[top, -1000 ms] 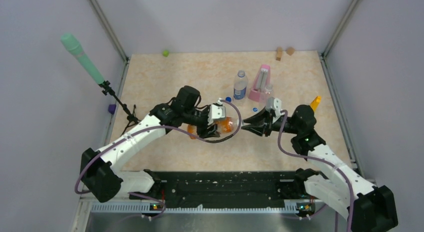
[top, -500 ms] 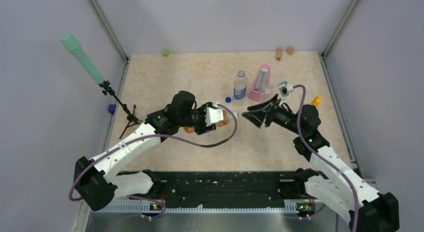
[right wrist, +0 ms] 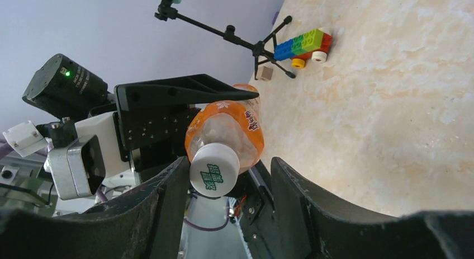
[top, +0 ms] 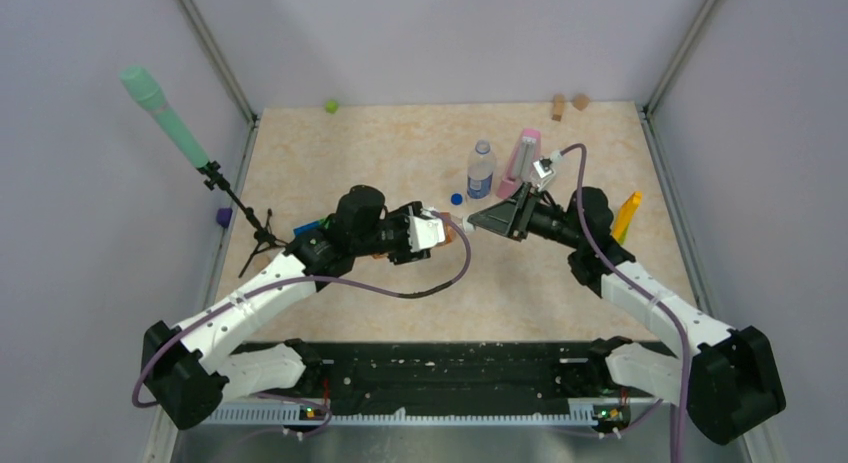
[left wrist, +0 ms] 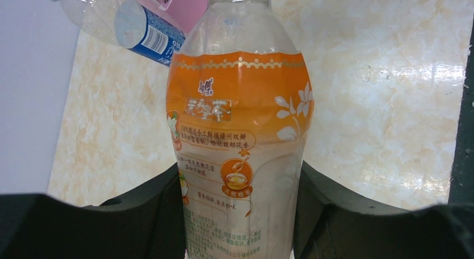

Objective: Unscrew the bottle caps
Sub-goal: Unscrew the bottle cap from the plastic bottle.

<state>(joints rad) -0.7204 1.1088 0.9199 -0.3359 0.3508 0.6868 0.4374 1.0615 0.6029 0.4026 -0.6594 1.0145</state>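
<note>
White cap [right wrist: 214, 177] between right pincer [right wrist: 229, 165] jaws

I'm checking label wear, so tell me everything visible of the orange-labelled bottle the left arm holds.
The clear plastic bottle with an orange printed label is slim, with white flower motifs and text on the label and a clear shoulder; no liquid shows. Its white screw cap with green print is on. It is held roughly level, cap toward the right arm. The left tool clamps its lower body between black fingers; the open right tool straddles the cap without gripping it.
</note>
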